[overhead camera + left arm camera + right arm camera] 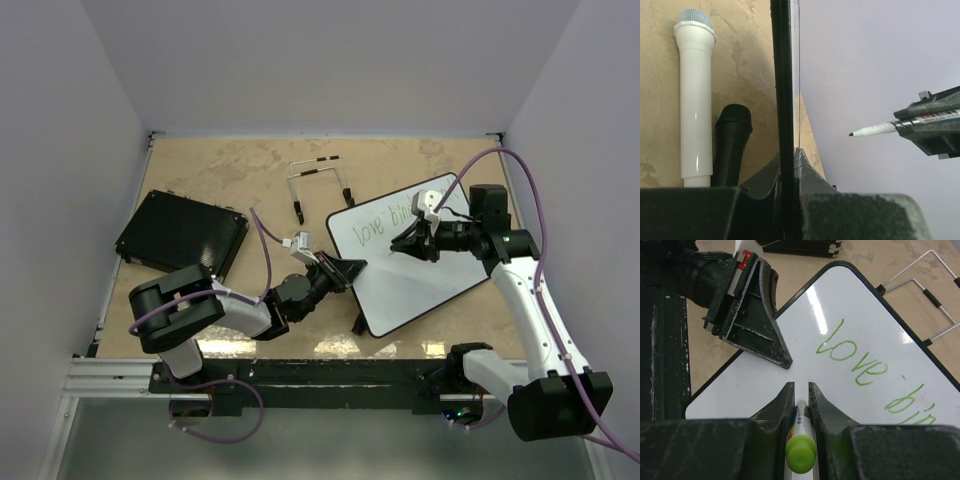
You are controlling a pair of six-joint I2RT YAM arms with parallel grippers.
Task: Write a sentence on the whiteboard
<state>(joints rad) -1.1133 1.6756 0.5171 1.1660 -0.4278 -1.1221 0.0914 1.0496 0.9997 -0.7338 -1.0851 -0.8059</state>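
Note:
The whiteboard [420,280] lies at an angle on the table, right of centre. My left gripper [352,270] is shut on its black-framed left edge [782,75], one finger on each side of the frame [788,155]. The sentence [385,225] begins "love bin" in green [852,357] near the board's far edge. My right gripper [408,243] is over the board, shut on a green-capped marker [801,450] held between its fingers [800,387]. The marker's tip [852,134] points at the board [865,75]; I cannot tell whether it touches.
A black hard case [182,233] lies at the left. A wire stand [318,180] lies behind the board. A white microphone [695,100] and a black microphone [731,145] lie side by side next to the clamped board edge.

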